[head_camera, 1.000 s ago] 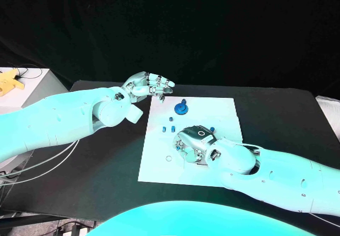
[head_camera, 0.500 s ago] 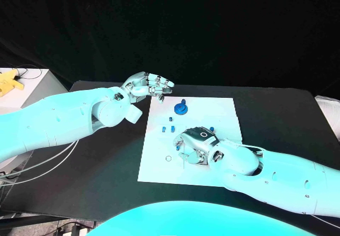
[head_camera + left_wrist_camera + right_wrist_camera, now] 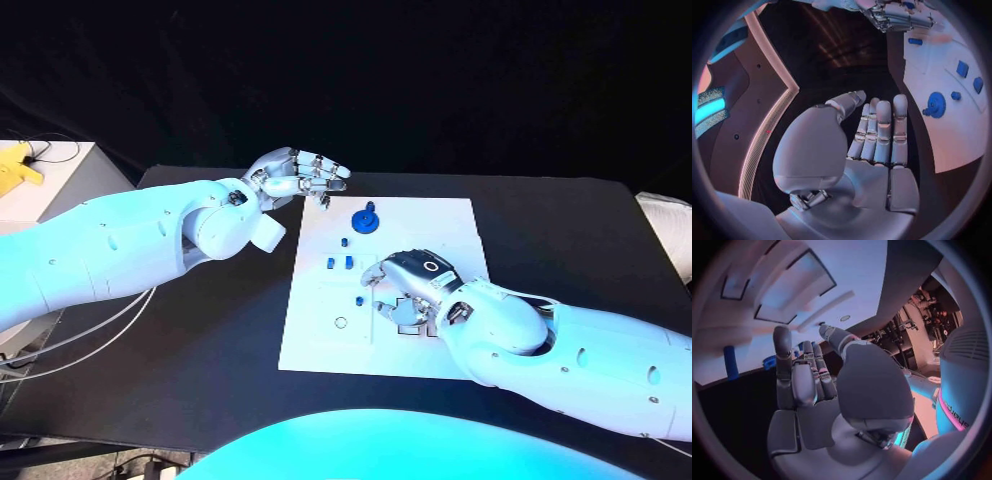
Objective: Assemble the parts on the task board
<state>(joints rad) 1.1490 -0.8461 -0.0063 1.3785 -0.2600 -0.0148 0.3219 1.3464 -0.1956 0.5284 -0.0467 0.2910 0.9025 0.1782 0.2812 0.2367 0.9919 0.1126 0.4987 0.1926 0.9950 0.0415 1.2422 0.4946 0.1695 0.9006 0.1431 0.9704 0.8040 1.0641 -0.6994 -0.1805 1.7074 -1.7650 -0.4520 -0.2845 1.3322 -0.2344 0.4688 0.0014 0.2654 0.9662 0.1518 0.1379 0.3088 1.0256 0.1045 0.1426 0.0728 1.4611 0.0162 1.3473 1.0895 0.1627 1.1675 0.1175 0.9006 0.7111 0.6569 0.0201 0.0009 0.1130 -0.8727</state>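
Note:
The white task board [image 3: 447, 230] lies in the middle of the black table. A blue gear [image 3: 366, 218] stands near its far edge, with small blue parts [image 3: 348, 240] [image 3: 340, 263] just in front of it. My right hand [image 3: 410, 290] hovers over the board's middle, fingers pointing down close to another small blue part [image 3: 361, 299]; its palm [image 3: 811, 390] holds nothing. My left hand [image 3: 299, 174] hangs over the table off the board's far left corner, its fingers [image 3: 879, 130] straight and holding nothing. The gear [image 3: 934, 104] sits to the right of them and nearer.
A small ring [image 3: 342, 322] marks the board's near left part. Rectangular recesses [image 3: 786, 285] show in the board under and on the near side of my right hand's fingers. A white stand with a yellow object [image 3: 15, 165] is off the table's left side.
My right hand has turned and shifted slightly toward the right over the board's middle. The left hand has stayed where it was.

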